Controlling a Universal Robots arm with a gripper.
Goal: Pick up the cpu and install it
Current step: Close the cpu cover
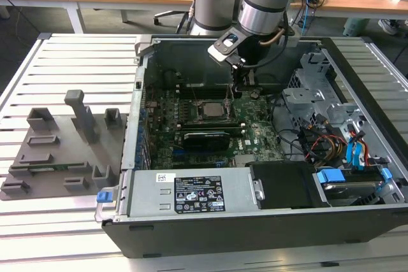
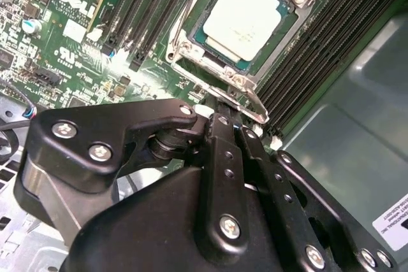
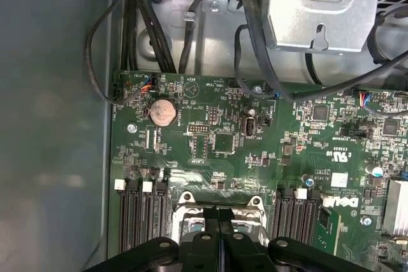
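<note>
The cpu (image 2: 245,20), a square chip with a silver-grey top, lies flat inside the metal socket frame (image 2: 185,52) on the green motherboard (image 2: 70,42). In the exterior view the cpu (image 1: 209,109) sits mid-board inside the open computer case. My gripper (image 2: 223,105) hangs just beside the socket, its black fingers pressed together over the frame's edge and its thin metal lever (image 2: 258,103). The gripper (image 3: 218,216) shows its two fingers closed side by side, with nothing seen between them. In the exterior view the gripper (image 1: 234,93) reaches down just right of the socket.
A grey plastic tray (image 1: 57,151) with upright blocks lies outside the case on the exterior view's left. A power supply (image 1: 191,192) fills the case front. The drive cage (image 1: 319,93) and cables (image 1: 319,141) crowd the right. Memory slots (image 2: 146,11) flank the socket.
</note>
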